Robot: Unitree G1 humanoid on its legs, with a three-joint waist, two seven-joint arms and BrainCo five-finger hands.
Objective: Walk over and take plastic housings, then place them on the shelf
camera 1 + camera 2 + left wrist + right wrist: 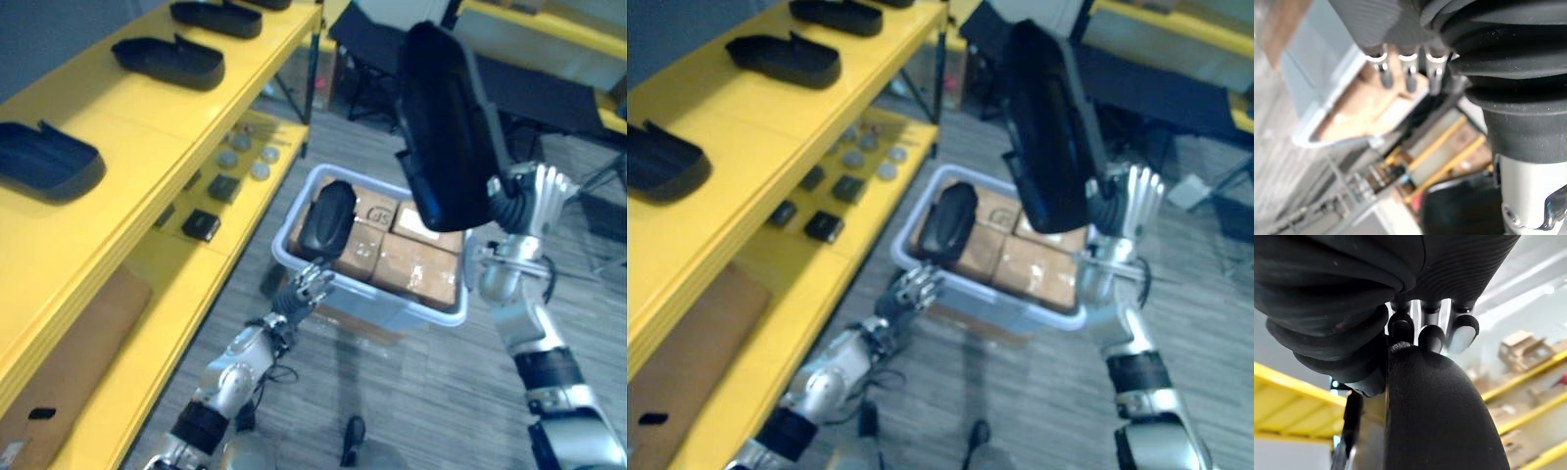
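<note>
Clasping a long, smooth black plastic housing: right hand.

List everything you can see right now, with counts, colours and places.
shelf housings: at least three, black, spaced along the top shelf
held housing: one, black, raised upright
bin housing: one, black, lying on the boxes
bin: one, pale grey, on the floor beside the shelving
cardboard boxes: several, brown, inside the bin
shelving: one, yellow, on the robot's left
small blocks: a few, black, lower shelf
discs: several, grey, lower shelf
cardboard sheet: one, brown, lowest level
left robot hand: open, at the bin's near rim
right robot hand: gripping the held housing
</note>
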